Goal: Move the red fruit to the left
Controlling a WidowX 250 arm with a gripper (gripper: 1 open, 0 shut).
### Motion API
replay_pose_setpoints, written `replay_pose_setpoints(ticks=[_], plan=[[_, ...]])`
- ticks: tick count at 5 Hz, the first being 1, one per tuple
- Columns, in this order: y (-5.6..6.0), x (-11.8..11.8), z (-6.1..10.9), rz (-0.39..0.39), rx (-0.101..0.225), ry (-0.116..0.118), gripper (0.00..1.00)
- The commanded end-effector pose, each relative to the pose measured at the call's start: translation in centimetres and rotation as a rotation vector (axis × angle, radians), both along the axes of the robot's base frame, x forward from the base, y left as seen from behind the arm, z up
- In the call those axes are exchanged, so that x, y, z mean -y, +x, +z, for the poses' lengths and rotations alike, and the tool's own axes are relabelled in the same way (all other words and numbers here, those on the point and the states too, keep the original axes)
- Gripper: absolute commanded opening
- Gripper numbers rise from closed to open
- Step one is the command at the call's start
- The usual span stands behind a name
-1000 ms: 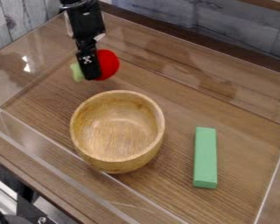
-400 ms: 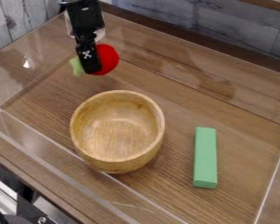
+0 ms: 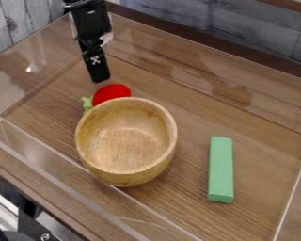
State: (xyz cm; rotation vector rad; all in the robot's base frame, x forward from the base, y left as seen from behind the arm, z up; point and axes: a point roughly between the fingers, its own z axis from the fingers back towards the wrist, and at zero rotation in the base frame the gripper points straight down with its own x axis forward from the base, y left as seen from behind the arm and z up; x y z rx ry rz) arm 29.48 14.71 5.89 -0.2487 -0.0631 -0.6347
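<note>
From the single camera view, the gripper (image 3: 98,68) hangs with its jaws apart and empty above the red fruit (image 3: 112,94), which lies on the wooden table (image 3: 241,113) touching the far rim of the wooden bowl (image 3: 125,141) (a green block (image 3: 221,168) lies to the right).

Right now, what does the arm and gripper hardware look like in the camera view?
Only the end of the arm shows. The gripper is black, a blocky, boxy housing at the top edge narrowing to slim dark fingers with small white markings on them. No cables or other colours can be made out; the rest of the arm is out of frame.
</note>
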Motion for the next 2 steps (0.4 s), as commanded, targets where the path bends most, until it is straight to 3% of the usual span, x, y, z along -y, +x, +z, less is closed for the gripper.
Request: replay_pose_setpoints(ticks=[1, 2], plan=[[-0.14, -0.58, 2.19, 0.018, 0.075, 0.046, 1.0], [-0.75, -0.56, 1.28, 0.013, 0.071, 0.048, 1.0]])
